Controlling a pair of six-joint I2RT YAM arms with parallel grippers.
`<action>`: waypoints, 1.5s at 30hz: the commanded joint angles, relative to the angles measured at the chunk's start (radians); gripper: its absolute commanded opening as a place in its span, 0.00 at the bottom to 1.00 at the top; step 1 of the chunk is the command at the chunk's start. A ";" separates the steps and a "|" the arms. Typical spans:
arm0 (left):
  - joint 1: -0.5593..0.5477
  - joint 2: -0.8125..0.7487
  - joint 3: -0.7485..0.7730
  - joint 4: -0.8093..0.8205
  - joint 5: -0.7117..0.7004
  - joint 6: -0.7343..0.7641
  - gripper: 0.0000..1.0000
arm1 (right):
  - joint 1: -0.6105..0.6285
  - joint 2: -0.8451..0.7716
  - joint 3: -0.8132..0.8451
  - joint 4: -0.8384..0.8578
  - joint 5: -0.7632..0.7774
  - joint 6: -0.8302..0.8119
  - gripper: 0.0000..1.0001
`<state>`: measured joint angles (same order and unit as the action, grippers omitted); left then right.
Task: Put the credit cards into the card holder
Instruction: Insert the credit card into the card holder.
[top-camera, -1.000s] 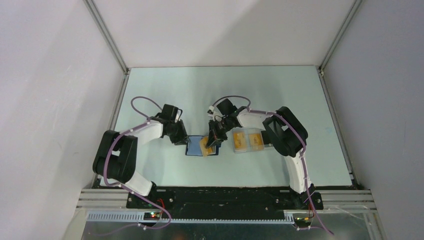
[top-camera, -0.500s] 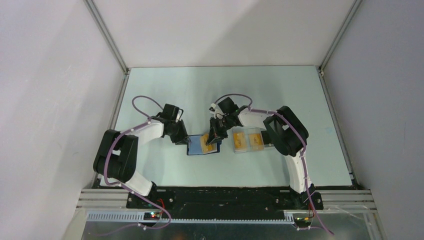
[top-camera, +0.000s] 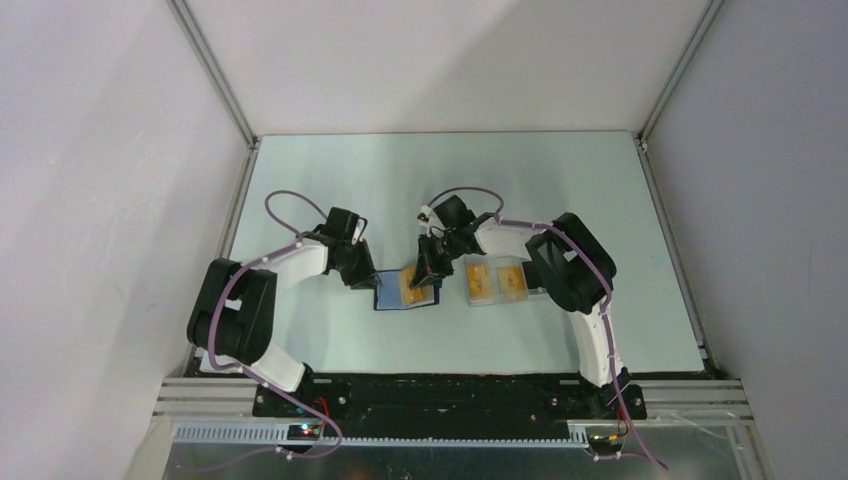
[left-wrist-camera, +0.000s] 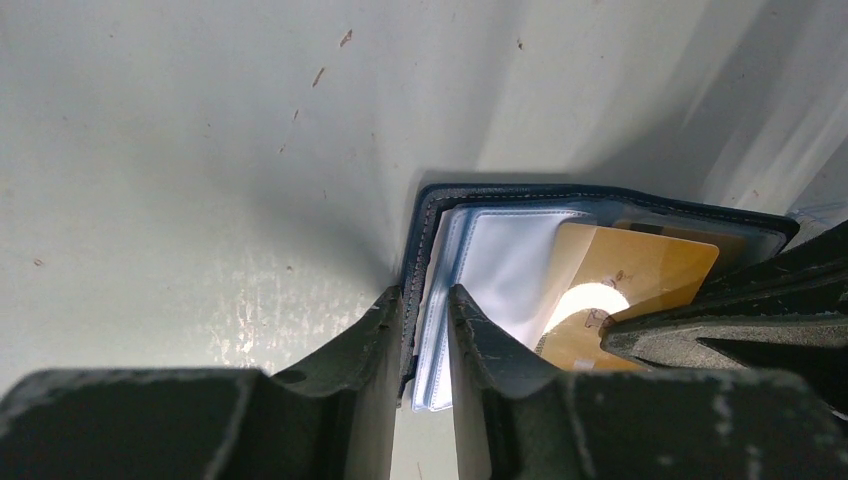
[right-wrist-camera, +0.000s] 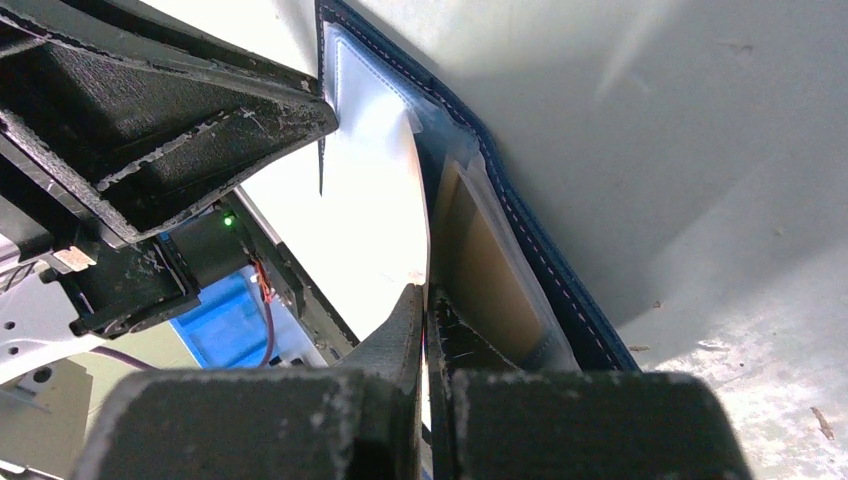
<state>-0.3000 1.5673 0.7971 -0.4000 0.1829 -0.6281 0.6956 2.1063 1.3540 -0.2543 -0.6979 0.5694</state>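
The navy card holder (top-camera: 393, 297) lies open on the table. My left gripper (top-camera: 367, 283) is shut on its left edge, pinching the cover and clear sleeves (left-wrist-camera: 425, 312). An orange-yellow credit card (top-camera: 413, 285) lies over the holder's open pages (left-wrist-camera: 630, 275). My right gripper (top-camera: 431, 272) is shut on this card's near edge (right-wrist-camera: 427, 300), and the card's far part sits against a clear sleeve (right-wrist-camera: 490, 265) inside the holder (right-wrist-camera: 560, 280). Two more credit cards (top-camera: 481, 281) (top-camera: 512, 281) lie in the clear plastic case (top-camera: 497, 298) to the right.
The right gripper's dark finger (left-wrist-camera: 740, 330) crosses the right of the left wrist view. The left gripper's finger (right-wrist-camera: 170, 95) fills the upper left of the right wrist view. Grey walls enclose the pale table (top-camera: 440, 170) on three sides.
My right gripper with the card has shifted slightly toward the far side, over the holder. The left gripper keeps its hold and has barely moved.
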 joint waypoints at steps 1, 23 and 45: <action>-0.016 0.039 -0.005 -0.050 -0.054 0.032 0.28 | 0.012 -0.011 -0.016 0.076 0.078 0.017 0.00; -0.021 0.017 -0.008 -0.056 -0.052 0.008 0.29 | 0.054 -0.031 -0.089 0.164 0.117 0.110 0.12; 0.064 -0.067 -0.040 -0.055 0.003 -0.001 0.32 | 0.071 -0.059 -0.002 -0.097 0.257 0.016 0.63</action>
<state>-0.2489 1.5211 0.7647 -0.4374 0.1871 -0.6464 0.7639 2.0495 1.3216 -0.2134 -0.5446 0.6502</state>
